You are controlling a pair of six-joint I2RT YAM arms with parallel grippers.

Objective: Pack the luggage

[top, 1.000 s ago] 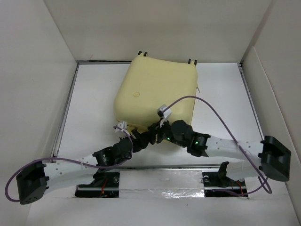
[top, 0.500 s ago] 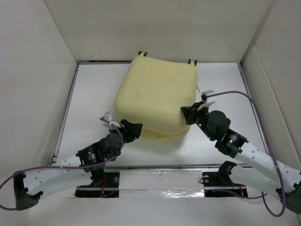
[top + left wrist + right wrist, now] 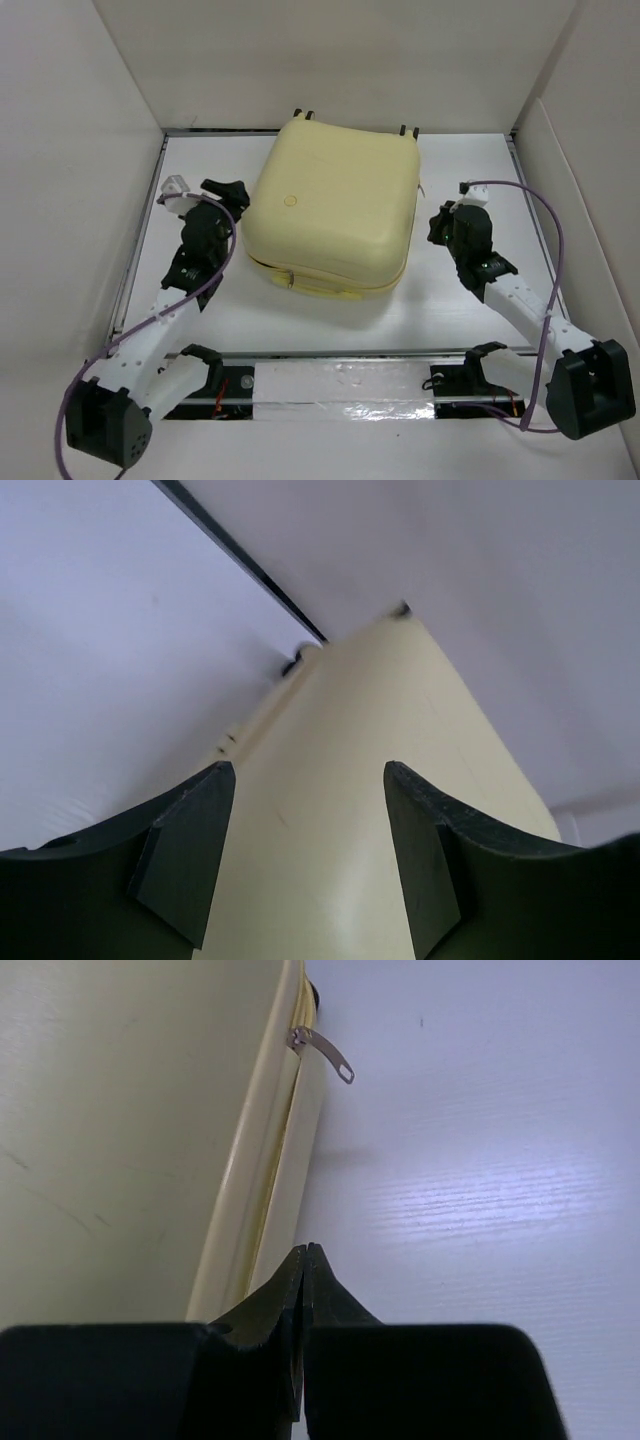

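The top view looks down from above and behind the arm bases (image 3: 470,375) at the near edge and takes in the whole counter (image 3: 200,310). The left wrist view sits very near the luggage (image 3: 335,215) and looks over its left part up to the far edge. The right wrist view sits low over the counter, close along the right side of the luggage. All three share the luggage

The luggage (image 3: 335,215) lies on the table (image 3: 200,320) between the arms, its side straight ahead of the fingers (image 3: 185,850) of the left gripper (image 3: 234,190) and just left of the fingers (image 3: 285,1300) of the right gripper (image 3: 437,222), its zipper pull (image 3: 322,1054) ahead of them.
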